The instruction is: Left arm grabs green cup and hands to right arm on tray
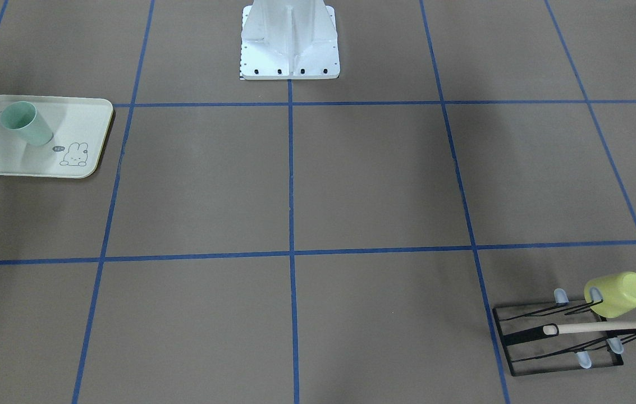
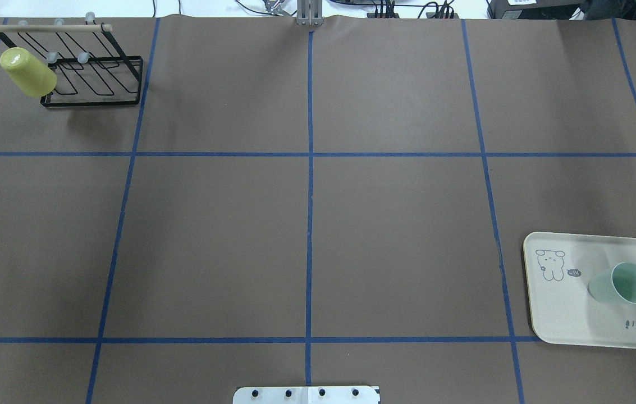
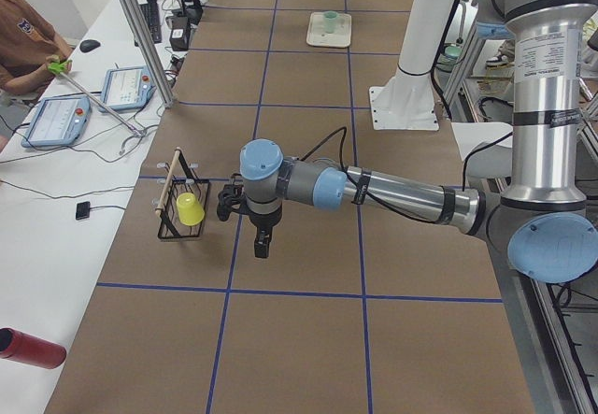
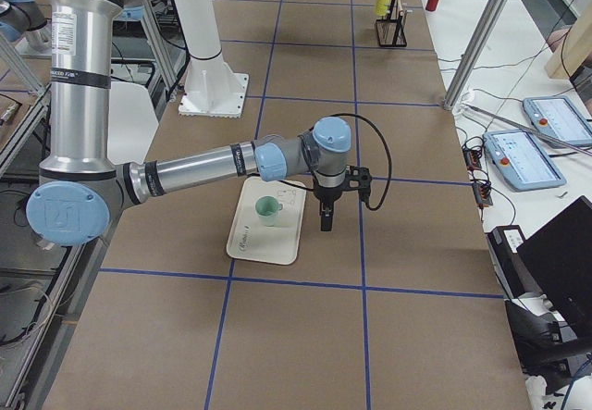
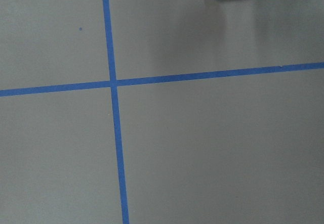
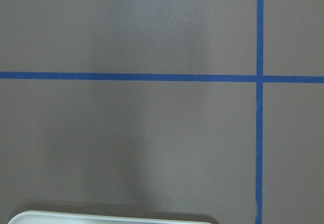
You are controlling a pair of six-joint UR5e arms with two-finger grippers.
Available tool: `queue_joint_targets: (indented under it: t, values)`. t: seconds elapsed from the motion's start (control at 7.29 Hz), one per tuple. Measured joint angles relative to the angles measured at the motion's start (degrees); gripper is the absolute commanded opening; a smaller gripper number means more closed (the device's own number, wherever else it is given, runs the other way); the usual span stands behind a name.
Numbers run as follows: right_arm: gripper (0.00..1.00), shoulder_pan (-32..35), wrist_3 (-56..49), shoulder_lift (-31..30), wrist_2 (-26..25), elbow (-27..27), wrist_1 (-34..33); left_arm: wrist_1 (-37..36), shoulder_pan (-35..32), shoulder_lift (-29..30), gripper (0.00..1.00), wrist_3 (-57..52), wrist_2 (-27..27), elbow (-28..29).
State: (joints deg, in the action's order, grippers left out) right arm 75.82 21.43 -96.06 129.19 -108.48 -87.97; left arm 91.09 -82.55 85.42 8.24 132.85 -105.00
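- Pale mint-green plastic tumbler (image 2: 621, 283) stands upright, mouth up, on the cream rectangular plastic tray with the bunny drawing (image 2: 576, 320).
- Right gripper (image 4: 325, 225) hangs pointing down over the brown tabletop (image 2: 211, 224), just off the tray's edge. The tumbler sits near it, on the side toward the robot's base, and they are not touching.
- I cannot tell how wide the right gripper's jaws stand, since only the side camera shows it properly.
- Right wrist camera catches only a sliver of tray rim at its bottom edge.
- Left gripper (image 3: 263, 249) points down above a blue tape line (image 5: 114, 133), well apart from tumbler and tray. I cannot tell its jaw width either.
- Just beside the left gripper is a black wire cup rack (image 2: 93, 102) with a yellow-green plastic cup (image 2: 27, 72) upended on one prong.
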Motion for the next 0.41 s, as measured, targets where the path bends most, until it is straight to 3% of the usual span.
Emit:
queue_joint_targets:
  t: [0.41]
  values:
    - [1.00,6.5,-0.1,-1.7,3.0,2.3,0.3,-0.4,-0.2,0.0,1.00,-1.1,-0.2,0.6]
